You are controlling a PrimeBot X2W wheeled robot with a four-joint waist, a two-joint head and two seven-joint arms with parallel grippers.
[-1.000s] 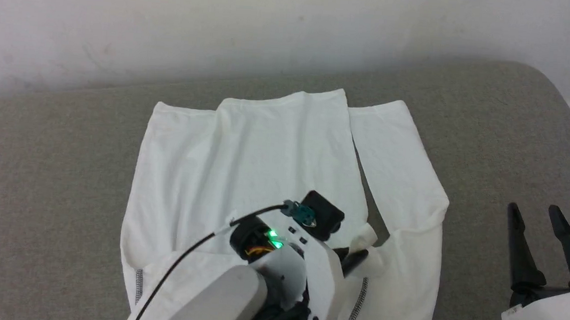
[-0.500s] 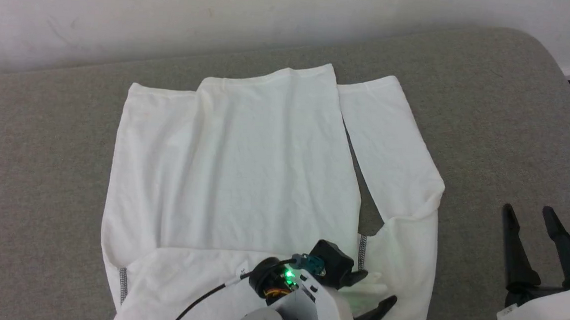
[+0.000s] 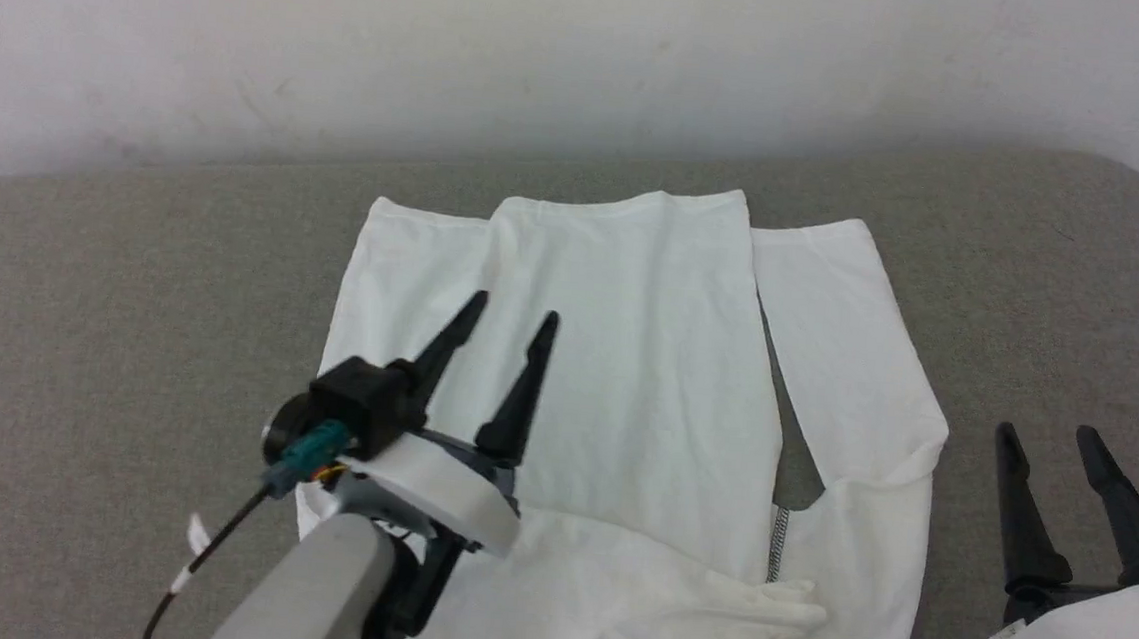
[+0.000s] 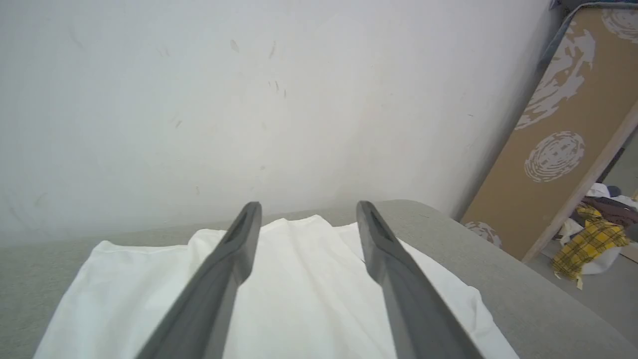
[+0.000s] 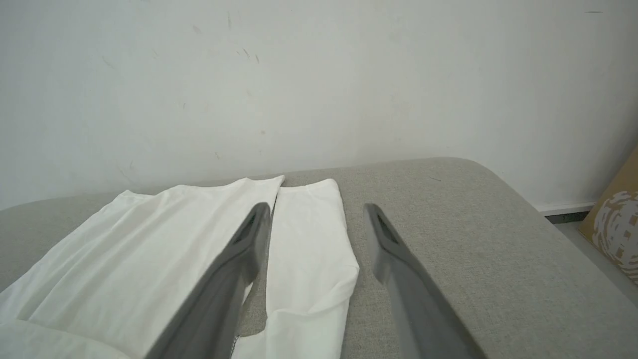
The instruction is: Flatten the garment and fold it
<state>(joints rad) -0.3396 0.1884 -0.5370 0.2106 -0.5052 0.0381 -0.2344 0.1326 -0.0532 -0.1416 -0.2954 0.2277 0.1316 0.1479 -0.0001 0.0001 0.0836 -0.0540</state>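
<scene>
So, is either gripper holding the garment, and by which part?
Nothing is held. The left gripper stands open over the garment; the right gripper is open beside it.

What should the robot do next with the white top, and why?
Probably the right gripper should reach left for the sleeve nearest it: that part of the garment lies out to the side, and the gripper is open and empty.

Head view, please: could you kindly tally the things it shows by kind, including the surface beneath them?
White garment: 1
Grippers: 2, left gripper and right gripper
Grey surface: 1
Total: 4
</scene>
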